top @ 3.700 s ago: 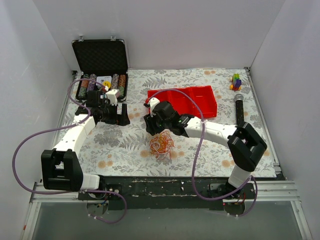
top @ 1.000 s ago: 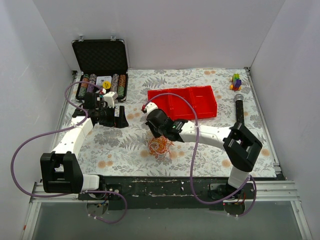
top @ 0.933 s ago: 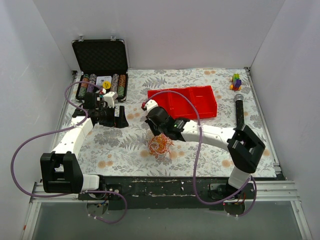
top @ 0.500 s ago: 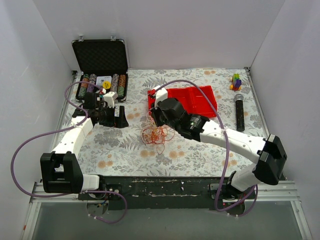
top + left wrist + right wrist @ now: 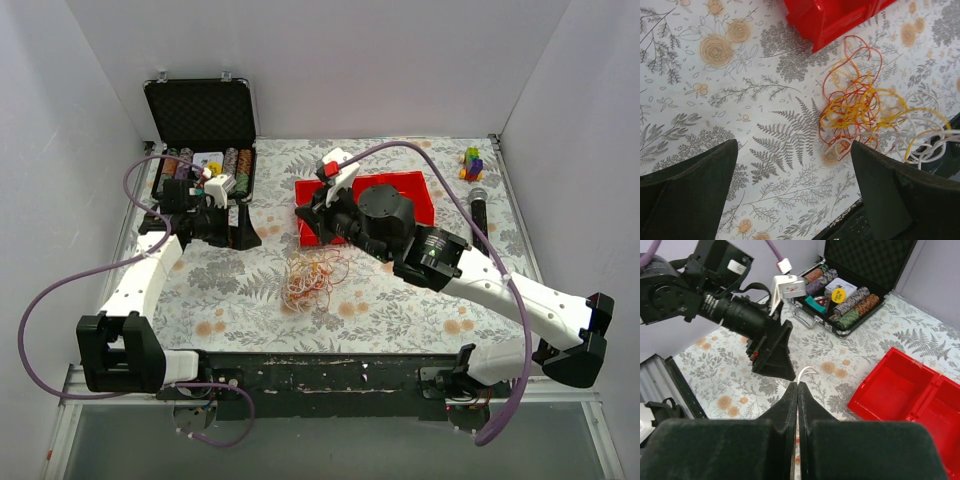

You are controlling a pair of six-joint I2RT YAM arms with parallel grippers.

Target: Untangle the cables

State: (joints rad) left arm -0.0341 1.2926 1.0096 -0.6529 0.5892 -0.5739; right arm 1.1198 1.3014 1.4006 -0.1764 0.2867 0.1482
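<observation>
Black-fingered left gripper [image 5: 230, 232] gapes wide and empty; the red, orange and white cables [image 5: 312, 277] lie heaped on the table [image 5: 420, 305] just right of it. Above the heap the right gripper [image 5: 304, 220] is clamped tight; only its wrist view shows a white strand [image 5: 807, 371] looping from its tips.

Readable text: none. Yellow sticker [image 5: 838, 294] on white box [image 5: 848, 286] in case [image 5: 865, 255]: dark print, too small for me to read. White tag [image 5: 735, 266] on my left arm [image 5: 675, 290]: marks blurred, illegible.
</observation>
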